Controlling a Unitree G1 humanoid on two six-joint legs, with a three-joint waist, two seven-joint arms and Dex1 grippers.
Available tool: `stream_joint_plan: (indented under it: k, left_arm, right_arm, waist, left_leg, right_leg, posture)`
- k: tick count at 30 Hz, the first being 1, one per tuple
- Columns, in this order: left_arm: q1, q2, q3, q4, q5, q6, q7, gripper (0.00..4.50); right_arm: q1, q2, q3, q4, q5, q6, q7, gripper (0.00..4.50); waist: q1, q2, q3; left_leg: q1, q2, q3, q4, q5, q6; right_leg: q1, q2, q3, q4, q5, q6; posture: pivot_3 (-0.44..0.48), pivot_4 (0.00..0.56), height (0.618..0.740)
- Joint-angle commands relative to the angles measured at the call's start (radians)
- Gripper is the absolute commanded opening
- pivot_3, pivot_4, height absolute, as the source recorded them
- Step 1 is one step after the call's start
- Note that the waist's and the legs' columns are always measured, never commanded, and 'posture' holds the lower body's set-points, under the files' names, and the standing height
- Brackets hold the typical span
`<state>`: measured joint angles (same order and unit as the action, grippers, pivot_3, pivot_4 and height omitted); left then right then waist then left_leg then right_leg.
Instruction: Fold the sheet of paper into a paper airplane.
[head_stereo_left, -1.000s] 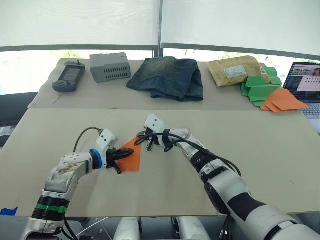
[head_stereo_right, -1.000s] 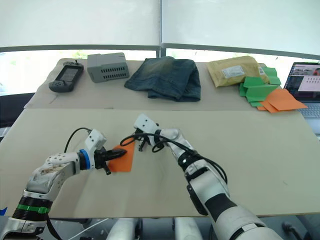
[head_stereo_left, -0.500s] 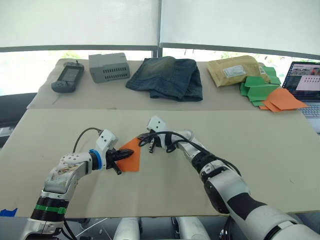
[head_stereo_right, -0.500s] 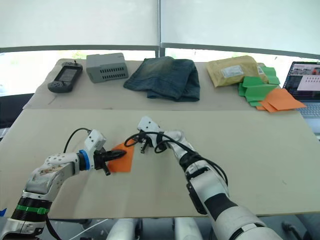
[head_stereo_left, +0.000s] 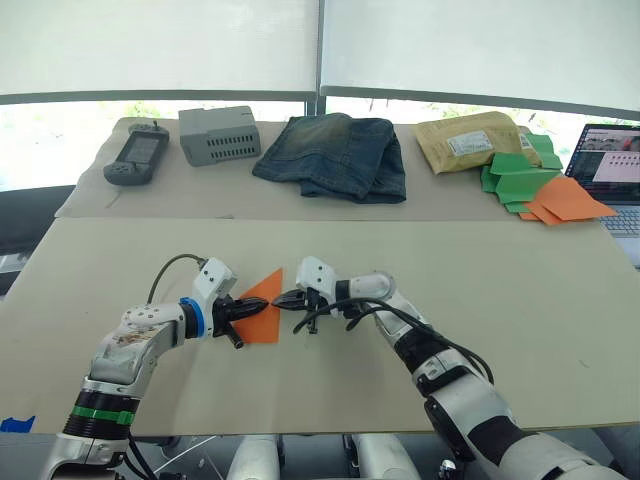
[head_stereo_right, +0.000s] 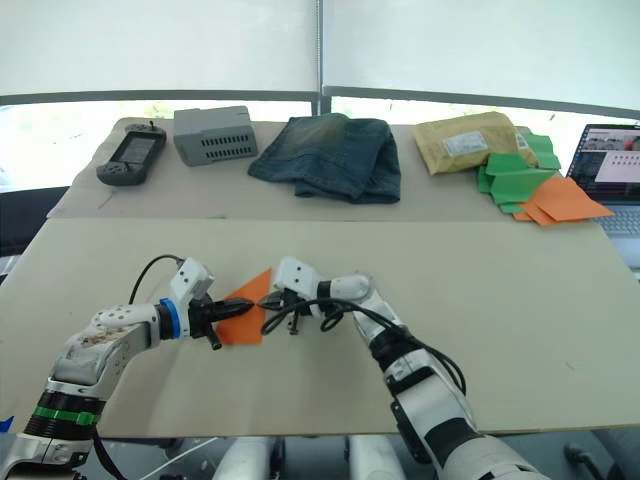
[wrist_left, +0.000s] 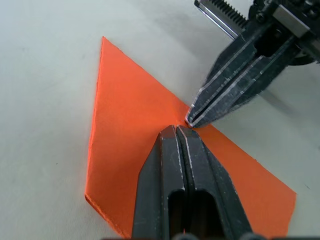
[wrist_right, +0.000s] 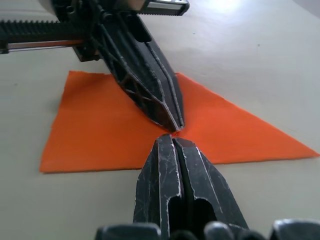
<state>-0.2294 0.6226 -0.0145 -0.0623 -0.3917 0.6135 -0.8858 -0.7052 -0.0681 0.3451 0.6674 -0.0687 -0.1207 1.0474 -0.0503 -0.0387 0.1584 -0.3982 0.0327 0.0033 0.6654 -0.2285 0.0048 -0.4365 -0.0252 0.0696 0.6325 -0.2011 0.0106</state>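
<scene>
Low and left of centre in the left eye view, the sheet of paper lies flat on the near tabletop as an orange pointed shape, its sharp corner aimed up the frame. The left gripper reaches onto it from the left with both fingers pressed tight together, their tips resting on the orange surface near its middle; whether any paper is pinched between them cannot be told. The right gripper comes in from the right, jaws likewise fully together, its tip at the sheet's right edge and almost touching the left gripper's tip. In the wrist views the two closed points meet nose to nose over the paper. Bare tabletop spreads around the sheet on all sides, widest toward the right of the frame. Across the seam, on the far table, sit a handheld device at upper left, a grey box, folded jeans at centre, a padded envelope, a pile of green and orange papers and a laptop at the right edge.
</scene>
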Motion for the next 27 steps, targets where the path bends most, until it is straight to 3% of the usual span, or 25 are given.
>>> stream_joint_plan:
  k: [1, 14, 17, 27]
  left_arm:
    - [-0.007, 0.011, 0.001, -0.007, 0.002, -0.003, -0.008, 0.05]
    - [-0.031, -0.008, -0.034, 0.026, 0.012, -0.01, -0.025, 0.05]
    - [-0.042, -0.009, -0.045, 0.035, 0.012, -0.011, -0.035, 0.05]
    - [-0.042, -0.012, -0.051, 0.038, 0.016, -0.011, -0.041, 0.05]
  right_arm:
    - [0.065, -0.022, 0.062, -0.047, -0.03, 0.066, 0.034, 0.0]
    - [0.264, -0.131, 0.155, -0.387, 0.021, 0.3, 0.12, 0.0]
    - [0.274, -0.131, 0.157, -0.423, 0.019, 0.328, 0.091, 0.0]
    - [0.197, -0.2, 0.096, -0.68, 0.052, 0.482, 0.025, 0.0]
  waist:
    - [0.002, 0.0, 0.0]
    - [0.007, 0.002, -0.001]
    - [0.008, 0.002, -0.002]
    - [0.011, 0.002, -0.001]
  left_leg:
    - [0.0, 0.0, 0.0, 0.0, 0.0, 0.0]
    - [0.004, 0.0, 0.0, 0.0, 0.0, 0.0]
    - [0.012, -0.001, 0.0, -0.002, 0.0, 0.0]
    - [0.012, -0.001, 0.0, -0.004, -0.001, -0.001]
  right_leg:
    - [0.0, 0.0, 0.0, 0.0, 0.0, 0.0]
    - [0.004, 0.0, 0.0, -0.001, -0.006, 0.007]
    - [0.013, 0.0, 0.0, -0.002, -0.009, 0.007]
    - [0.011, 0.0, 0.0, -0.001, -0.01, 0.006]
  posture:
    - [0.0, 0.15, 0.728]
    - [0.0, 0.15, 0.728]
    - [0.0, 0.15, 0.728]
    - [0.0, 0.15, 0.728]
